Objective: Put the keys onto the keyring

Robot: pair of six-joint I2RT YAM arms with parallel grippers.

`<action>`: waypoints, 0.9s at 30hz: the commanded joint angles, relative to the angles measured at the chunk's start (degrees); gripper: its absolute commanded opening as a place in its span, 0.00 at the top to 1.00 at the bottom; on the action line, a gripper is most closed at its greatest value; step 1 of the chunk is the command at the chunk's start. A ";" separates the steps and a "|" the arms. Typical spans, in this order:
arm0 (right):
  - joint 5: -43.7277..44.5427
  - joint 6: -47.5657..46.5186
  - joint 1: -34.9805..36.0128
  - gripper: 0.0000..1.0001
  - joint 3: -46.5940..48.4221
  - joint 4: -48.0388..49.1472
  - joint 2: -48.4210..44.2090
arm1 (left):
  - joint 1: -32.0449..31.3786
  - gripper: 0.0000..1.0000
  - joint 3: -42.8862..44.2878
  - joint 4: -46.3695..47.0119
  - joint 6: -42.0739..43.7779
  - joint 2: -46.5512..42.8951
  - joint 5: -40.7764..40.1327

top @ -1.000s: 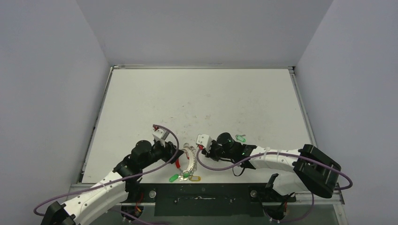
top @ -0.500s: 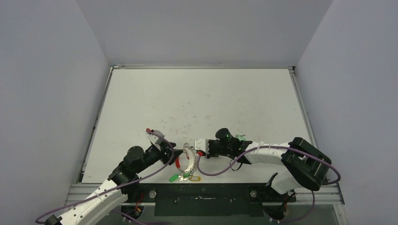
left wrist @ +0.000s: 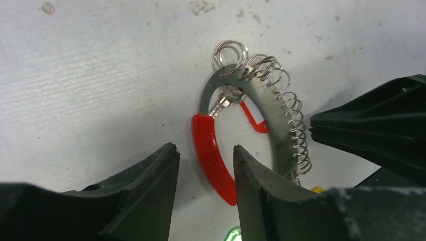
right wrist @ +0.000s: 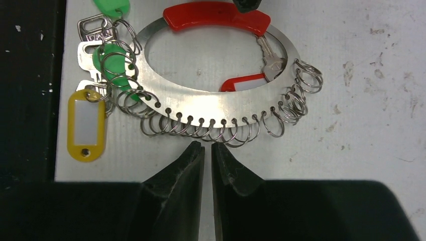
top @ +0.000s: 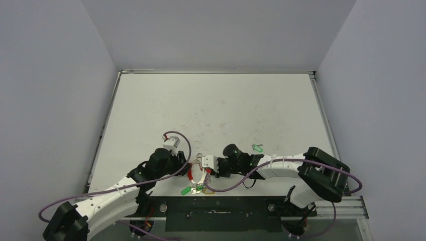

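Note:
The keyring (top: 199, 174) lies flat near the table's front edge: a silvery oval band (right wrist: 216, 106) with a red curved segment (left wrist: 212, 156) and several small wire loops. A red-headed key (right wrist: 245, 82) lies inside it. Green-headed keys (right wrist: 111, 61) and a yellow tag (right wrist: 87, 125) hang at one end. One green key (top: 258, 148) lies loose to the right. My left gripper (left wrist: 205, 150) is open, its fingers either side of the red segment. My right gripper (right wrist: 207, 146) is slightly open and empty, its tips just short of the wire loops.
The table's black front edge (right wrist: 30, 100) runs right beside the yellow tag and green keys. Purple cables (top: 178, 173) loop from both wrists close to the ring. Grey walls enclose the table on three sides.
My right gripper has moved a little left and down by the ring. My left gripper has shifted onto the ring's red segment. The ring has stayed in place.

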 commanded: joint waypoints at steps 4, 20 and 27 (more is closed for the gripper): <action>-0.13 9.23 2.50 0.87 -1.78 2.78 -2.28 | -0.07 0.68 4.11 5.01 -3.38 10.00 -0.24; 2.29 16.80 11.97 0.88 4.25 25.01 12.79 | 0.21 0.85 10.88 22.13 8.11 28.87 9.56; 5.10 14.69 11.05 0.85 0.87 27.53 6.42 | 0.20 0.66 14.25 12.41 11.33 20.89 7.56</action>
